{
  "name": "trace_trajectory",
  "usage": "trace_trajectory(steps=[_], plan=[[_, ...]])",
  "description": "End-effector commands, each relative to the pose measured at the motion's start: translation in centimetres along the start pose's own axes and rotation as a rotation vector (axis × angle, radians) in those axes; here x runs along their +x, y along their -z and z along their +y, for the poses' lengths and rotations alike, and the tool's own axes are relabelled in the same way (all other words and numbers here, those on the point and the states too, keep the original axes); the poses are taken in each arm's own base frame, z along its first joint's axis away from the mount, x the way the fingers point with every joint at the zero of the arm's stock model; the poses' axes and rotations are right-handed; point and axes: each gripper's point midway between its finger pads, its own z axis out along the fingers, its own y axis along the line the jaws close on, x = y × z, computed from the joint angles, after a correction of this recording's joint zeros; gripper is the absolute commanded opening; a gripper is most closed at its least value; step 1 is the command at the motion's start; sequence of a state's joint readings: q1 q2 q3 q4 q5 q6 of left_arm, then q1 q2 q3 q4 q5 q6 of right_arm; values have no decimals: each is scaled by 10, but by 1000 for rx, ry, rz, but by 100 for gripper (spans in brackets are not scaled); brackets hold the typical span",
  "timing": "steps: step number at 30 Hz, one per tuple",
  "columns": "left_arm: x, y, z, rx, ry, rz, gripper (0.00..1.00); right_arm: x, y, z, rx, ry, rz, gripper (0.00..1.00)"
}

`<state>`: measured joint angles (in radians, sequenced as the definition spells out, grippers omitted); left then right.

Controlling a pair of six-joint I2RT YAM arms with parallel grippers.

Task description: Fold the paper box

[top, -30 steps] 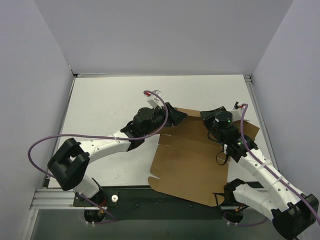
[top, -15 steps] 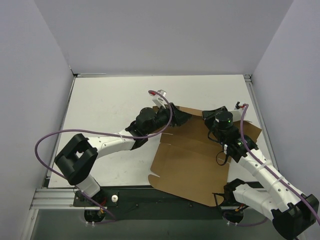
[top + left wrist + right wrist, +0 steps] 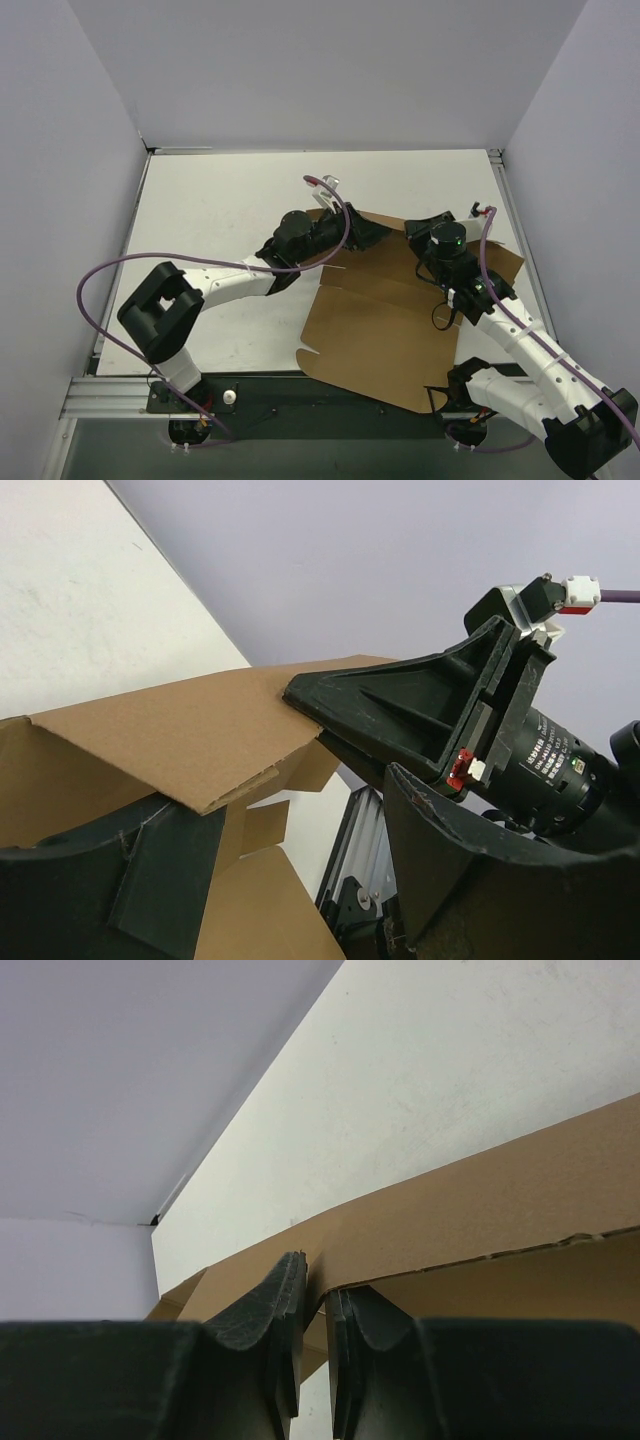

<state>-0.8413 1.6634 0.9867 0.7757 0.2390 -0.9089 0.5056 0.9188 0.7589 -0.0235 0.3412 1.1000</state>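
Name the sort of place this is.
Likely a robotics lab cell: a white table enclosed by plain grey panels, left arm and right arm mounted at its near edge, handling a paper box.

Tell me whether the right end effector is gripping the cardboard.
Yes, the right end effector is pinched shut on the raised edge of the cardboard in its wrist view.

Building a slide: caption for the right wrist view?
Right gripper shut on a raised edge of the paper box, white table beyond.
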Motion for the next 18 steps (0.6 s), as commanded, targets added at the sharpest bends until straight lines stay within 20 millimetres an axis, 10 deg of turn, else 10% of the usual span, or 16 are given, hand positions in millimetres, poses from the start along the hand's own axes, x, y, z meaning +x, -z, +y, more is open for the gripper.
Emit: trace_trajectory(steps=[1,9,18], plan=[[-44,-8,-71,248,-49,-103,72,14,2,-11,12,106,43,0],[-24,11,-49,265,-53,42,72,3,1,-8,19,119,12,0],[25,102,49,-75,-293,209,72,-13,1,-6,32,109,-33,0]])
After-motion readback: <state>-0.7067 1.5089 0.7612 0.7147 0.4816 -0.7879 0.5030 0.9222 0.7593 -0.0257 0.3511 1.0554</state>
